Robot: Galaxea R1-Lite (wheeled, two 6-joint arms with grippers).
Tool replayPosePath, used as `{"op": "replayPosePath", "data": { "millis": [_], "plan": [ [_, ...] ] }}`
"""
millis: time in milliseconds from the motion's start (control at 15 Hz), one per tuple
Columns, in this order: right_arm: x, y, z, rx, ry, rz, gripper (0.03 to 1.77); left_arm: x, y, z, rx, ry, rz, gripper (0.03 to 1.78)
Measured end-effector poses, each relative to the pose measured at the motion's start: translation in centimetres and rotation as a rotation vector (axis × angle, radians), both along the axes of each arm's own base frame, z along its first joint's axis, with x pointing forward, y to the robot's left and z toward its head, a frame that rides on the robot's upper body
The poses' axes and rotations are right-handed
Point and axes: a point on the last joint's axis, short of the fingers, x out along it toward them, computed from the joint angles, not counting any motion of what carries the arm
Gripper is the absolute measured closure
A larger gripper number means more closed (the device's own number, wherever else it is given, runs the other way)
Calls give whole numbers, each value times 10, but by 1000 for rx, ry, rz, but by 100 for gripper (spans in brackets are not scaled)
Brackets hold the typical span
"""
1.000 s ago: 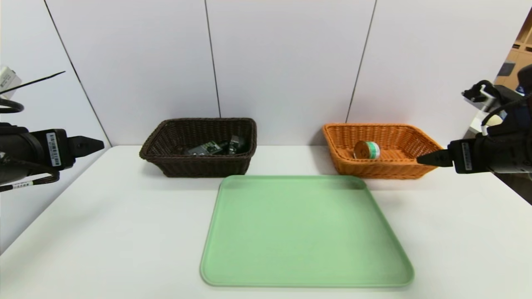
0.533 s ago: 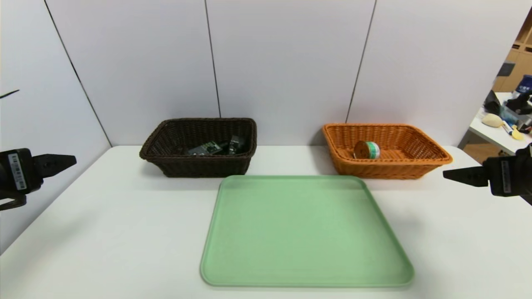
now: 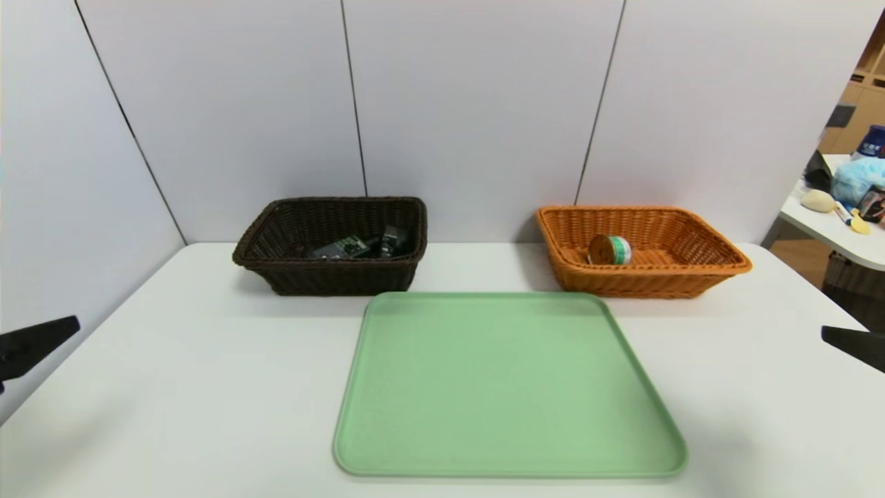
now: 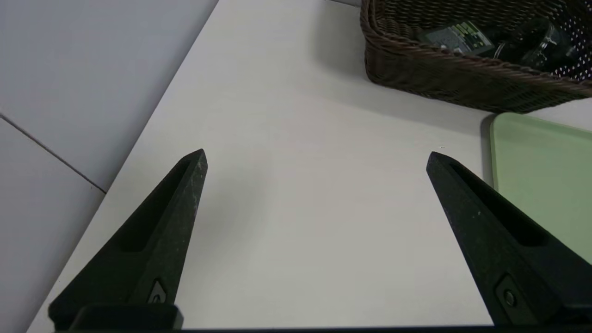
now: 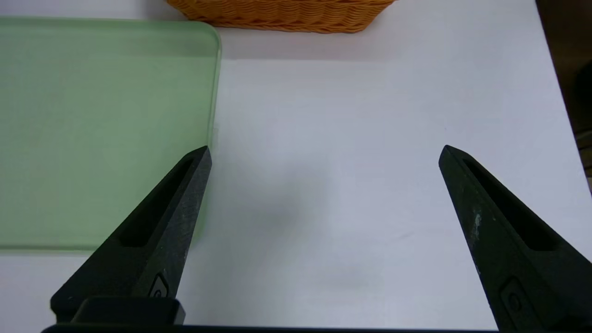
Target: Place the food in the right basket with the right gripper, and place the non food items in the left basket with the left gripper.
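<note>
The tin can (image 3: 610, 250) lies on its side inside the orange-tan right basket (image 3: 719, 259). The black bottle (image 3: 340, 247) and the glass cup (image 3: 390, 241) lie in the dark brown left basket (image 3: 276, 266), also seen in the left wrist view as bottle (image 4: 455, 37), cup (image 4: 541, 44) and basket (image 4: 416, 74). My left gripper (image 4: 316, 155) hangs open over bare table at the left edge, its tip (image 3: 41, 335) just showing. My right gripper (image 5: 325, 152) stands open over bare table at the right edge, beside the tray, tip (image 3: 850, 342) showing.
A light green tray (image 3: 511, 387) lies flat in the middle of the white table (image 3: 207, 360), in front of both baskets. Grey wall panels close the back and left. A side table with clutter (image 3: 850, 200) stands far right.
Both arms have pulled back and down toward the table's side edges, the left to the left, the right to the right. Only their fingertips show in the head view now. Both stayed open.
</note>
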Motion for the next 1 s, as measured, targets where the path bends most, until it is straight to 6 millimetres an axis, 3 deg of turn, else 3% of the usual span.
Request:
{"op": "replayPosePath", "data": {
  "millis": [267, 600, 1000],
  "plan": [
    [-45, -2, -6, 9, -115, -27, 11, -26, 1, -24, -3, -10, -6, 12],
    [-102, 0, -26, 10, -252, 0, 11, -53, 1, -27, -17, -110, -95, 12],
    [-141, 2, -44, 30, -386, 71, 11, -81, 1, -43, 3, -198, -169, 12]
  ]
}}
